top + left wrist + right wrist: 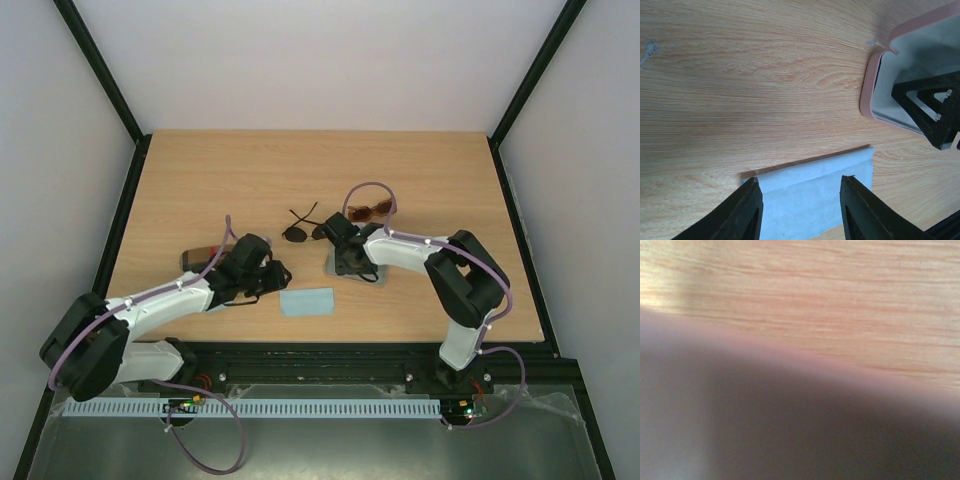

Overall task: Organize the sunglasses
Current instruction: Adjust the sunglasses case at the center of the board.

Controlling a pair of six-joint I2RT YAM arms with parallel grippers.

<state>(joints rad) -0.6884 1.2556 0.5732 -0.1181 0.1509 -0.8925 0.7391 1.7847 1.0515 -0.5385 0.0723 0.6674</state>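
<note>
The black wire-framed sunglasses (300, 231) lie mid-table. The reddish-brown sunglasses (370, 211) lie just right of them, further back. My left gripper (272, 278) (801, 181) is open, its fingers straddling a flat light-blue cloth (307, 301) (815, 185) without pinching it. My right gripper (350, 262) reaches down into the open pink case (376, 273) (875, 80), and its black fingers (927, 107) show inside the case in the left wrist view. The right wrist view is partly filled by a blurred pink-grey surface (790, 430), so the fingers are hidden there.
A brown oblong case (198, 257) lies behind my left forearm. Black frame rails run along the table's left and right edges (125, 220). Wooden table surface (300, 170) stretches behind the sunglasses.
</note>
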